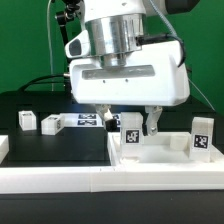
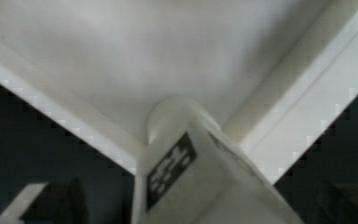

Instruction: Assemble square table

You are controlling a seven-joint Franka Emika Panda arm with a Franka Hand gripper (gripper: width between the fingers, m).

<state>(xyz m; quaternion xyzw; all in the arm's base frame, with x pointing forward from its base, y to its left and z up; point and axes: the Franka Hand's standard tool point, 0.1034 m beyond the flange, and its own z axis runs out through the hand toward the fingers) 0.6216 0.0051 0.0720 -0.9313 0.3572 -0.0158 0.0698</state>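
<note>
The square table top [image 1: 168,150], a white slab with a raised rim, lies at the front right of the black table. A white tagged leg [image 1: 131,137] stands upright on its near left corner. My gripper [image 1: 131,126] hangs straight over that leg, open, one finger on each side and neither touching it. In the wrist view the leg [image 2: 186,165] rises between the two dark fingers [image 2: 23,205] above the corner of the table top [image 2: 140,60]. A second leg [image 1: 201,136] stands upright at the slab's right side.
Two loose white legs [image 1: 25,121] [image 1: 51,124] lie at the exterior view's left. The marker board [image 1: 86,122] lies behind the gripper. A long white border rail [image 1: 100,180] runs along the front edge.
</note>
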